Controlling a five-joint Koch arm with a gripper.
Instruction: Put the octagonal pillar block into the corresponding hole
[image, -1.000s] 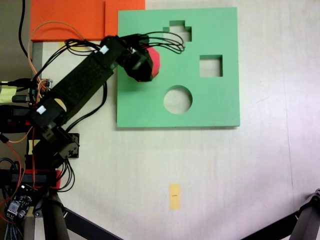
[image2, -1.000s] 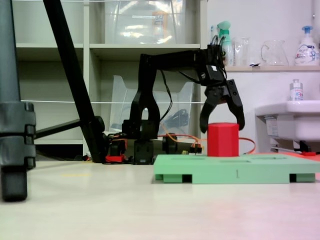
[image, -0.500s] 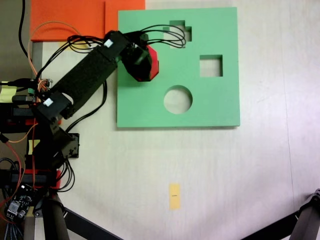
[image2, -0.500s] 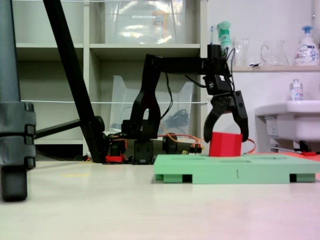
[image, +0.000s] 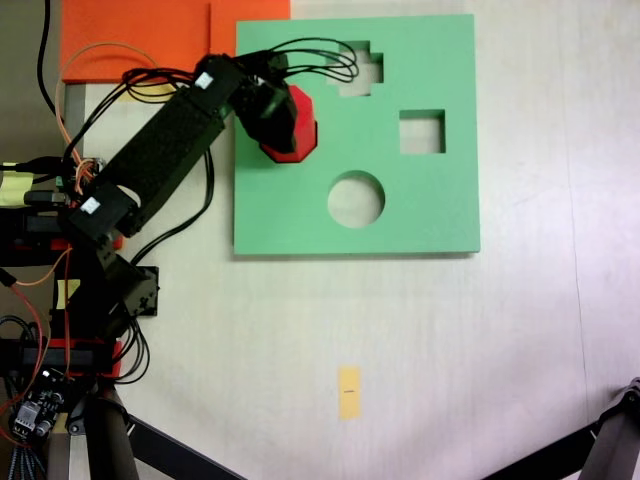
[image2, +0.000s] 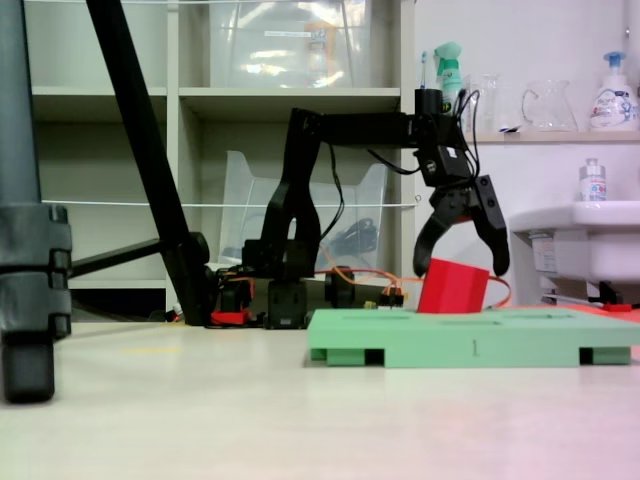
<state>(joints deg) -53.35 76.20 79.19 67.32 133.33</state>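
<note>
The red octagonal pillar block sits on the left part of the green foam board. From the side it is tilted, left edge higher, and partly sunk into the board. My gripper hovers just over it, open, with its jaws spread wide around the block's top and not pinching it. The block and gripper hide the corresponding hole. The cross cutout, square cutout and round cutout are bare.
Orange foam sheets lie at the board's top left, behind the arm's cables. A yellow tag lies on the table below. Tripod legs stand at the left and a white sink at the right of a fixed view.
The block has dropped lower into the board and now leans. The gripper has stayed open and shifted slightly right in the side view.
</note>
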